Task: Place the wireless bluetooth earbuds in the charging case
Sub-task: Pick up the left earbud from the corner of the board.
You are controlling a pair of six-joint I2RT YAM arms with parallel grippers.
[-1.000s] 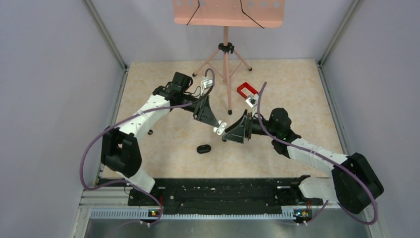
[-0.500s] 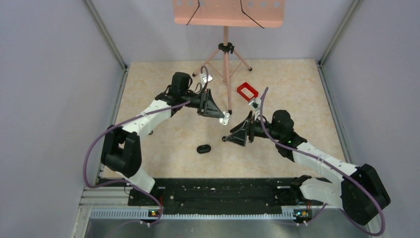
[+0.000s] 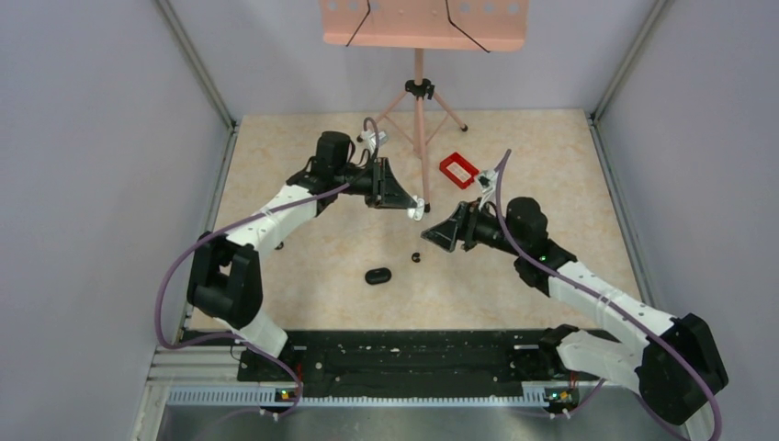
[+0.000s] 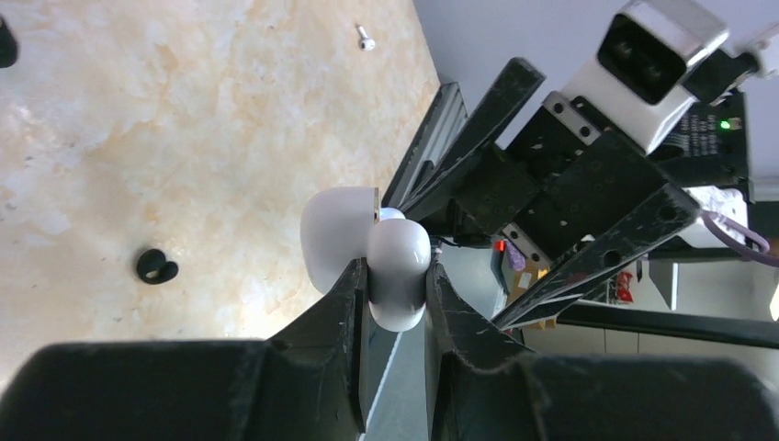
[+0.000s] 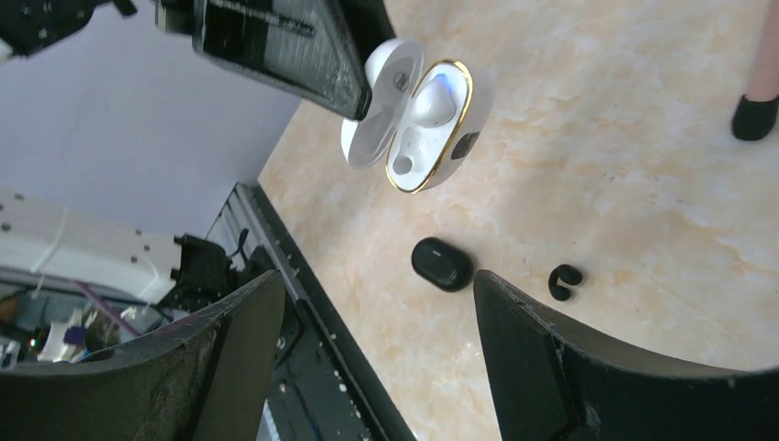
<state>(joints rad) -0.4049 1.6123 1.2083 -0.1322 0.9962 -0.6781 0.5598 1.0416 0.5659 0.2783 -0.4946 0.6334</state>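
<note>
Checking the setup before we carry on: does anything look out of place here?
Yes. A tiny black earbud lies loose on the table, apart from the black oval case. The left claw holds an open white case tilted in mid-air, well clear of both.

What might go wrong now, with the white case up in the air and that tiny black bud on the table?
The left claw pinches just one half of the open white case above the table, so it might slip and drop. The black earbud is tiny and the right claw is open wide, so it might knock the bud away.
</note>
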